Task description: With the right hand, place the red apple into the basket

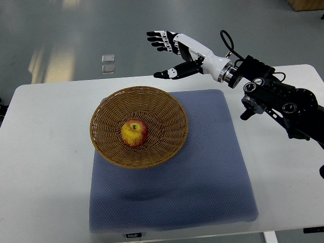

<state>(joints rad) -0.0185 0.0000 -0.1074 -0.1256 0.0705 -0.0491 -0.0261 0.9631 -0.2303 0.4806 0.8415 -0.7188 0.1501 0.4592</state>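
So the red apple (134, 133) is sitting in the bottom of the wicker basket (106, 139), stem side up, a bit left of the bowl's middle, with a yellowish patch on its left side. The basket is on the upper left part of a blue-grey padded mat (202, 172), its left rim hanging a little past the mat's edge, and the mat lies on the white table (45, 152).

My right hand (172, 53) is up past the far edge of the table, above and to the right of the basket, nowhere near touching it. Fingers (158, 39) are spread and relaxed, thumb (169, 74) pointing left underneath them, nothing in my grip. My arm (283, 101) comes in from the right over the table's corner.
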